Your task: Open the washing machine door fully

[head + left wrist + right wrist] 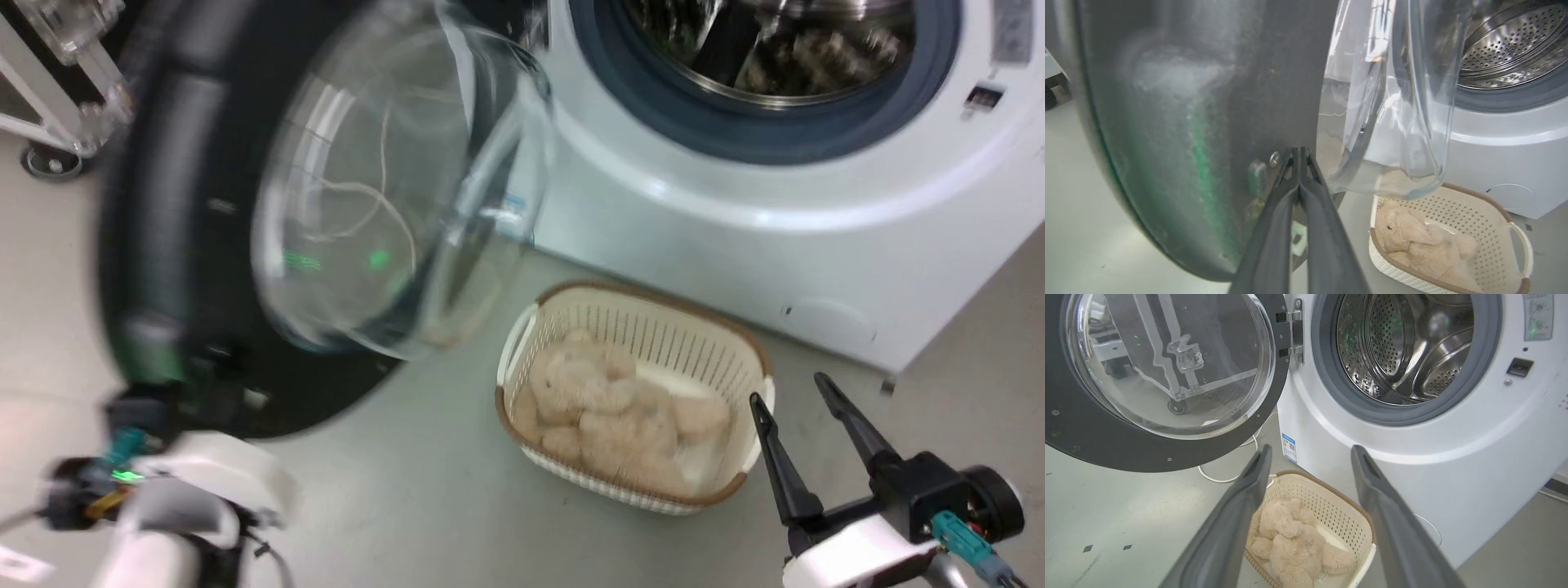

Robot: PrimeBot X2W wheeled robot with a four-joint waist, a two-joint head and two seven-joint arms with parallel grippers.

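Left: left gripper (1300, 153), fingers pressed together, tips at the black inner face of the washing machine door (163, 245), which hangs swung out left of the open drum (1404, 347). Centre: floor basket (653, 331) holding a plush toy (612, 404). Right: right gripper (788, 389), fingers spread apart, empty.

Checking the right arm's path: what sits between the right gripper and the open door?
A basket holding a plush toy; the head view shows it.
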